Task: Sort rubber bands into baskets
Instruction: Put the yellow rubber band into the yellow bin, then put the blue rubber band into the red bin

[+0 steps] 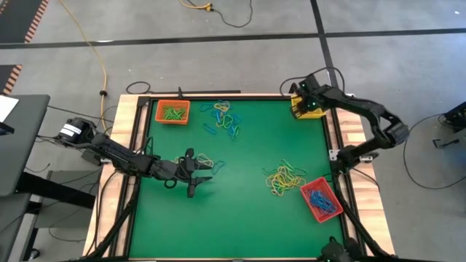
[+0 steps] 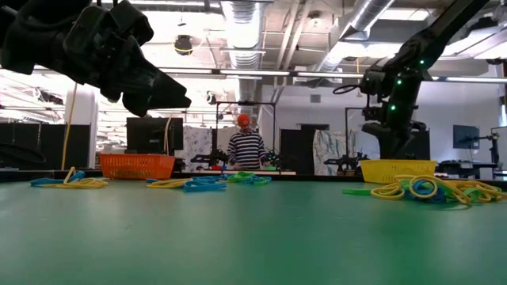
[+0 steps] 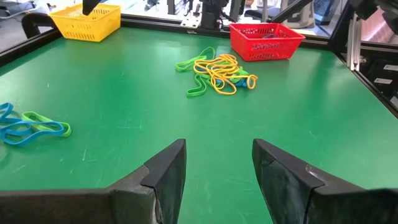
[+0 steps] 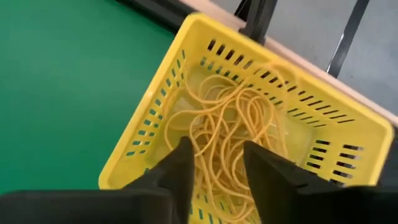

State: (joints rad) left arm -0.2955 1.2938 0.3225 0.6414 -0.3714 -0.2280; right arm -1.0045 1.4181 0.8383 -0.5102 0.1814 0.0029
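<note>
Overhead, the right tool (image 1: pixel 309 104) hangs directly above the yellow basket (image 1: pixel 298 110) at the far right corner of the green desk (image 1: pixel 247 211). Its wrist view shows its two dark fingers (image 4: pixel 177 171) spread apart with nothing between them, and a tangle of yellow rubber bands (image 4: pixel 233 134) lying loose inside that basket below.

The left tool (image 1: pixel 195 173) hovers over the desk's left half, a little above the surface, fingers (image 3: pixel 168 171) likewise spread and gripping nothing. Just beside it lies a small cluster of yellow and blue bands (image 1: pixel 207 161).

The orange basket (image 1: pixel 172 111) sits at the far left corner and holds green bands. The red basket (image 1: pixel 320 199) stands near the right edge, toward the front, with blue bands inside it. A mixed heap, mostly yellow with some green and blue (image 1: pixel 285 177), lies just beside the red basket on its left. Another loose heap of blue, green and yellow bands (image 1: pixel 223 118) is spread to the right of the orange basket.

Across the room, in the low view, a person in a striped top and an orange cap (image 2: pixel 246 145) stands well behind the desk.
</note>
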